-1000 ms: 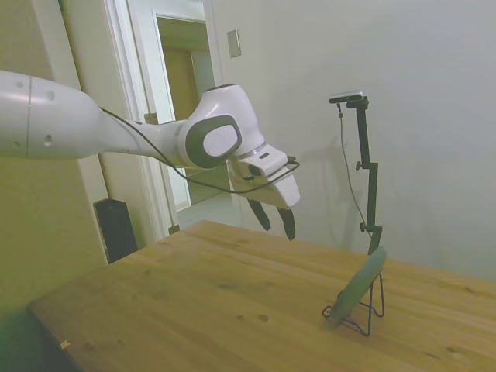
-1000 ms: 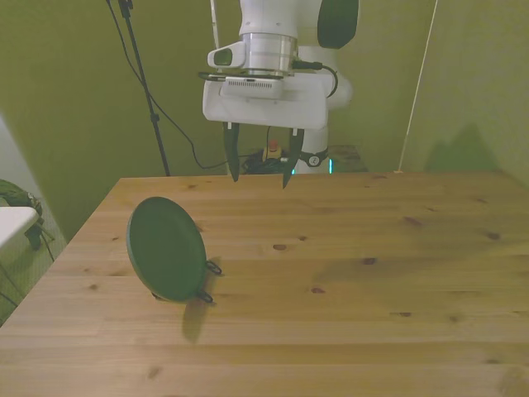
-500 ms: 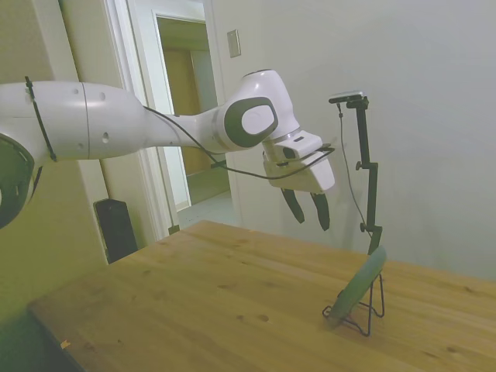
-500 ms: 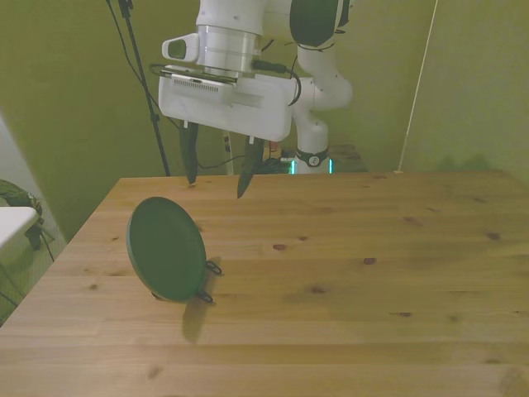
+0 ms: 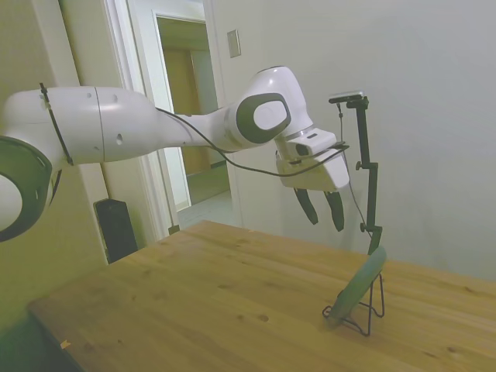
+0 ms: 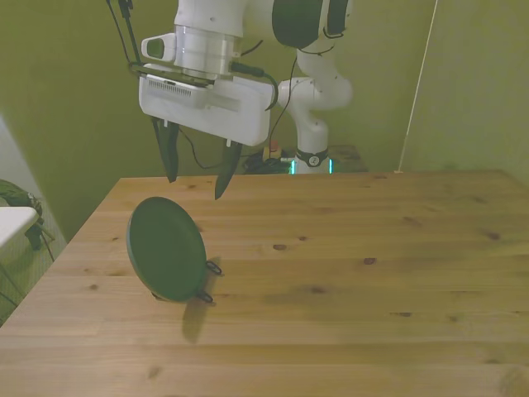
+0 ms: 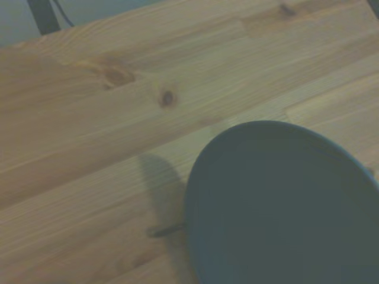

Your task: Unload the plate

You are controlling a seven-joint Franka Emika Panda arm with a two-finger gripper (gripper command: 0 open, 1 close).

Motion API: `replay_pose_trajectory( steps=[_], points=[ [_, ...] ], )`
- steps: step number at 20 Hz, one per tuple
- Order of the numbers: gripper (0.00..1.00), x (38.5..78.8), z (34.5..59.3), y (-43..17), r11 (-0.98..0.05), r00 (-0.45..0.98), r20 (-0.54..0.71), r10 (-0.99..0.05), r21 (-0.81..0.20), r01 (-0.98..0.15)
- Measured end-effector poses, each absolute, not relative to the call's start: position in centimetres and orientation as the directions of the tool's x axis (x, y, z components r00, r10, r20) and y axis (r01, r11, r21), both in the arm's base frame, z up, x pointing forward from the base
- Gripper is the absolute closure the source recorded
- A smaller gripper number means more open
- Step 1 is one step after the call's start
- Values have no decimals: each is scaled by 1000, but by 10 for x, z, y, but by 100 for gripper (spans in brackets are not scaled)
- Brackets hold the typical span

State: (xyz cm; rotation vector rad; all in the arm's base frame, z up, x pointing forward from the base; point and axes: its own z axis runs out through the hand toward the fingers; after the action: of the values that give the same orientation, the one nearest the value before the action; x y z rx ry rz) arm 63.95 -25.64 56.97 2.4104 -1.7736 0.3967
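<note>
Green plate (image 6: pixel 165 249) propped nearly upright, tilted back, in a thin black wire stand (image 5: pixel 370 306) on the wooden table (image 6: pixel 347 273), toward the front view's left and still loaded in that stand. Seen edge-on in the side view (image 5: pixel 358 285), leaning against the stand's upright wires, lower rim close to the tabletop. Small black feet of the stand poking out from under the plate's lower edge in the front view (image 6: pixel 211 269). Soft shadow of the plate on the boards just below it.

Gripper (image 6: pixel 195 164) hanging in the air above the plate, well clear of its top rim, touching nothing. Two dark fingers (image 6: pixel 169 152) spread apart and pointing down, holding nothing between them. In the side view (image 5: pixel 325 211) set above the plate and a little toward the arm's side of it.

From the wrist, plate face (image 7: pixel 284 207) filling one corner, smooth and dull green, with bare plank and a dark knot (image 7: pixel 167 97) beside it
</note>
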Motion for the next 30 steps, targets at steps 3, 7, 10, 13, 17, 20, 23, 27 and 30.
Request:
replay_pose_trajectory(
  steps=[3, 7, 10, 13, 17, 20, 23, 27, 30],
  points=[
    [0, 645, 567, -272, -281, 262, 283, -923, -29, -959],
    [0, 653, 560, -291, -294, 286, 277, -917, 14, -956],
    [0, 657, 553, -297, -332, 333, 258, -907, 50, -942],
    [0, 659, 549, -303, -366, 371, 251, -894, 67, -928],
    [0, 654, 556, -318, -394, 399, 260, -879, 72, -916],
    [0, 652, 552, -325, -412, 419, 254, -871, 85, -907],
    [0, 654, 543, -327, -420, 431, 246, -868, 96, -902],
    [0, 656, 534, -330, -427, 440, 242, -865, 106, -898],
    [0, 657, 527, -335, -433, 447, 245, -860, 114, -894]
  ],
)
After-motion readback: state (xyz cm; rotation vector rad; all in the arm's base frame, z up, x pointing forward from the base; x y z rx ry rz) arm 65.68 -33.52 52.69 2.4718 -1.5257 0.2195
